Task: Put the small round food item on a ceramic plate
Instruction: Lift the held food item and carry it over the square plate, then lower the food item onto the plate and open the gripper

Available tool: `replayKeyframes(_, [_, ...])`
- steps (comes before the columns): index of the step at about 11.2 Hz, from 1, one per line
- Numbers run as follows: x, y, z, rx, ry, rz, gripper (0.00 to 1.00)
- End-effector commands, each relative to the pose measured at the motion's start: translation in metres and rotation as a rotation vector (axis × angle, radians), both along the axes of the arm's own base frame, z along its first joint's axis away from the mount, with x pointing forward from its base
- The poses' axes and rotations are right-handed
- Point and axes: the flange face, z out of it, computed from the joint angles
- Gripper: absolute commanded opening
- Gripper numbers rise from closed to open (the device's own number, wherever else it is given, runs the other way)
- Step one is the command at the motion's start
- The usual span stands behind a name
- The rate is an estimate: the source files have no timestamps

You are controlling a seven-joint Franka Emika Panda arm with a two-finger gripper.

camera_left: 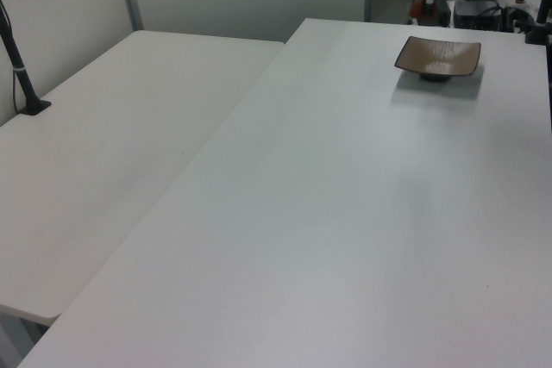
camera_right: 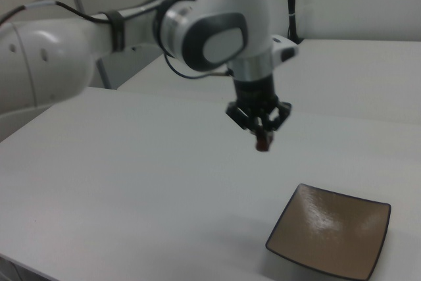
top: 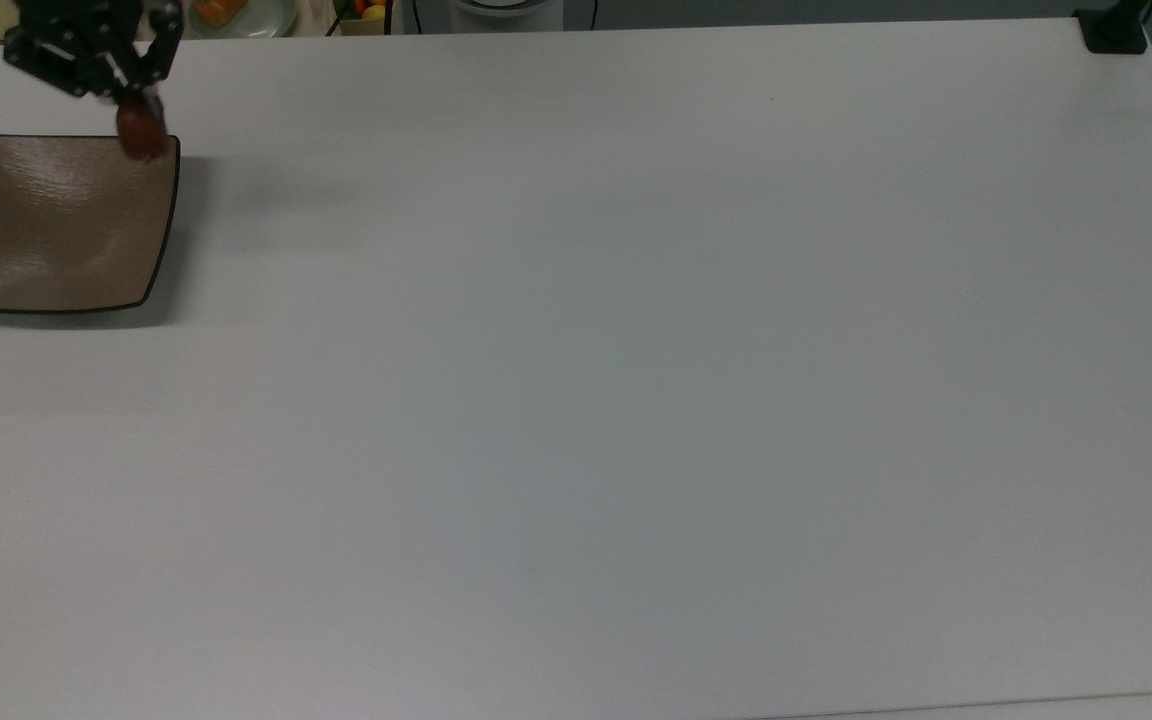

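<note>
In the top view, a square brown plate sits at the far left of a white desk. The black tool hangs over the plate's upper right corner, pinching a small dark red food lump. In the right view, the white robot arm holds the lump in the air, up and left of the plate.

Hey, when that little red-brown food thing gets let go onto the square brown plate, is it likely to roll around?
Probably somewhat. The small round food item is rounded and glossy, so it may roll or slide. The ceramic plate has upturned corners, which should likely contain it. It hangs high above the plate in the gripper, so dropping from there could make it bounce.
</note>
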Motion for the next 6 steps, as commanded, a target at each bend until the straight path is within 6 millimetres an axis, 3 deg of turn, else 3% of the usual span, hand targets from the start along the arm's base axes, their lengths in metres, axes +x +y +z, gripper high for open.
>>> replayKeyframes(1, [0.010,-0.041,-0.044,-0.020,-0.036,0.010,0.00])
replayKeyframes(3, [0.005,-0.075,-0.066,-0.036,-0.038,-0.025,0.00])
replayKeyframes(6, [0.005,-0.101,-0.111,-0.037,-0.015,-0.033,0.00])
